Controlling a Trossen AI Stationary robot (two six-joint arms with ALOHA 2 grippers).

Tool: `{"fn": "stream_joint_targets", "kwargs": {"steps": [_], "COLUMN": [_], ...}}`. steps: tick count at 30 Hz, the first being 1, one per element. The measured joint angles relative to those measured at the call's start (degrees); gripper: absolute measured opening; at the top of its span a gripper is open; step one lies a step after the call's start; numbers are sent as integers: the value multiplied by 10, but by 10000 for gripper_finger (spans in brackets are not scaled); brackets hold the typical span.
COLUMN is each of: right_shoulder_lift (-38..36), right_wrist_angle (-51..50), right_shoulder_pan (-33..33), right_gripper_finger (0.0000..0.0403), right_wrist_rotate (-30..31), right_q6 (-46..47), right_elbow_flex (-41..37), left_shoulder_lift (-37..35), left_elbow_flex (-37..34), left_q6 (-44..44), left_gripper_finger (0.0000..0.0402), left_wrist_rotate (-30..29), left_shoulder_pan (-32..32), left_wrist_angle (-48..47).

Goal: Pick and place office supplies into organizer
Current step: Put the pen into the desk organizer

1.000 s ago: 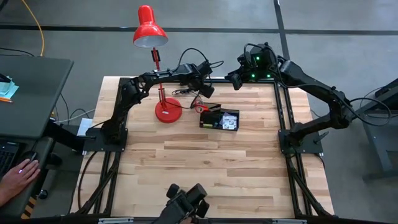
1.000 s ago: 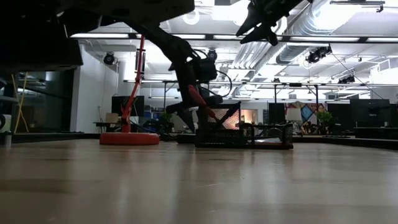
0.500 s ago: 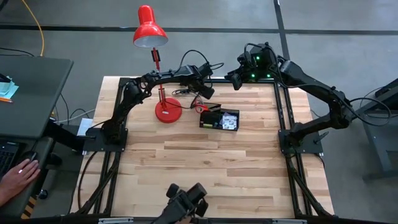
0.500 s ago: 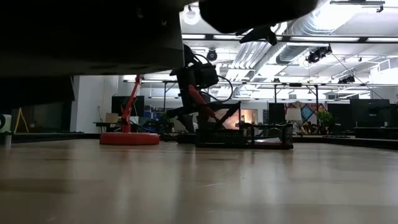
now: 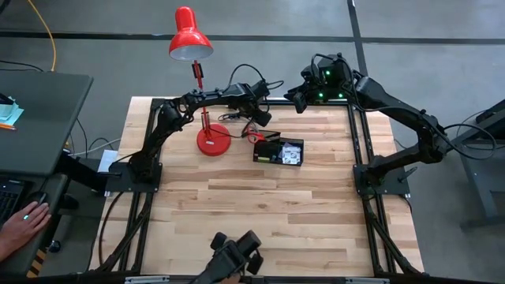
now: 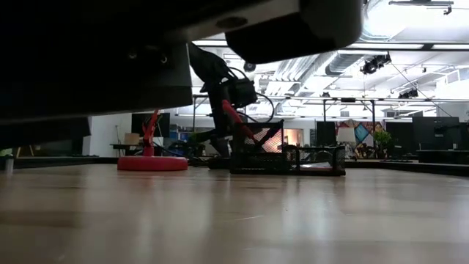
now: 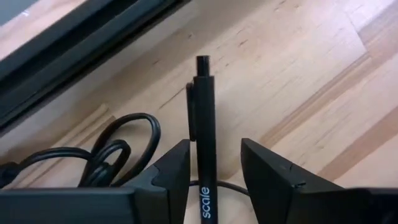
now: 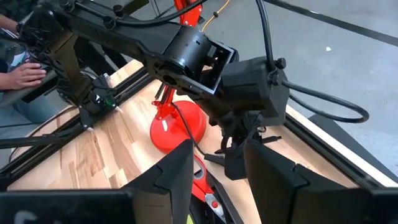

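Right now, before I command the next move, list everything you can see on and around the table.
pen: one, black, on the wood between the left gripper's fingers
scissors: one pair, red handles, in the organizer
organizer: one, black, far half of the table
lamp: one, red, base left of the organizer
person's hand: one, at the side desk
left gripper: open around the pen
right gripper: open, raised over the far edge

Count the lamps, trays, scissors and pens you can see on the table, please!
red lamp: 1
black organizer: 1
red-handled scissors: 1
black pen: 1 in plain sight; any others inside the organizer are too small to tell
Total: 4
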Motion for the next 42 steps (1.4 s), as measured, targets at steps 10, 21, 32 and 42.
{"fn": "stream_joint_targets", "kwargs": {"steps": [10, 21, 32, 42], "right_shoulder_lift": [0, 0, 0, -8], "right_wrist_angle": [1, 1, -1, -1], "right_shoulder_pan": [0, 0, 0, -8], "right_gripper_finger": [134, 133, 134, 133], "right_wrist_rotate": [0, 0, 0, 5], "right_q6": [-2, -4, -1, -6], "right_elbow_flex": [0, 0, 0, 0], "left_shoulder_lift": [0, 0, -1, -2], "left_elbow_flex": [0, 0, 28, 160], "left_q6": [2, 19, 43, 98], "left_gripper_finger": [121, 12, 9, 6], "left_wrist_rotate": [-14, 2, 2, 2], "left_shoulder_pan": [4, 3, 3, -15], "left_wrist_angle": [-12, 4, -20, -48]}}
